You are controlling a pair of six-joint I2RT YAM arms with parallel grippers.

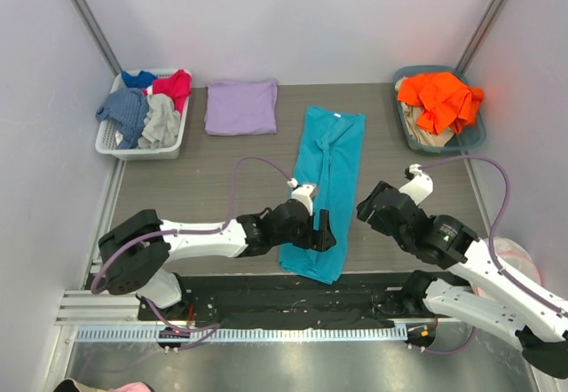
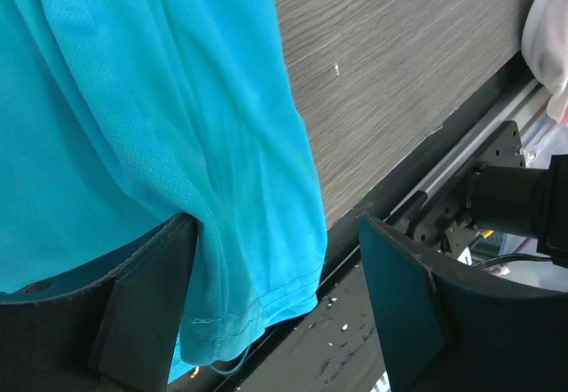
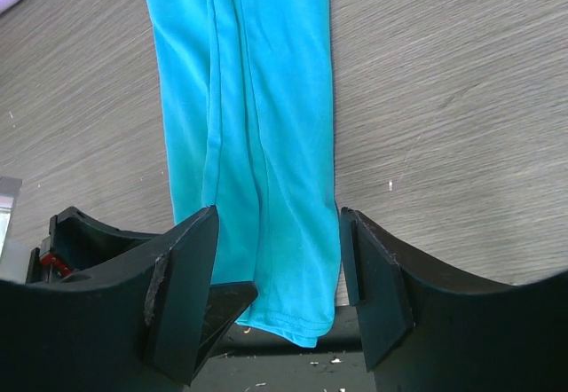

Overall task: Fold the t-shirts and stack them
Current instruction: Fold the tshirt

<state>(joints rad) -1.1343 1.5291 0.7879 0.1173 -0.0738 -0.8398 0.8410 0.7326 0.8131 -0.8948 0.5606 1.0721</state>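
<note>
The teal t-shirt (image 1: pixel 327 179) lies folded lengthwise in a long strip at the table's middle, its hem hanging over the near edge. The lavender t-shirt (image 1: pixel 240 106) lies folded at the back left. My left gripper (image 1: pixel 324 231) is open over the teal shirt's near end. In the left wrist view the hem (image 2: pixel 240 259) lies against the left finger, with the left gripper (image 2: pixel 275 299) not closed on it. My right gripper (image 1: pixel 373 207) is open and empty just right of the strip. In the right wrist view the teal shirt (image 3: pixel 257 144) shows between the right gripper's (image 3: pixel 277 277) fingers, below them.
A white basket (image 1: pixel 107 148) with red, blue and grey garments stands at the back left. A teal bin (image 1: pixel 477 135) with an orange garment (image 1: pixel 439 98) stands at the back right. A black strip (image 1: pixel 266 287) and a metal rail run along the near edge.
</note>
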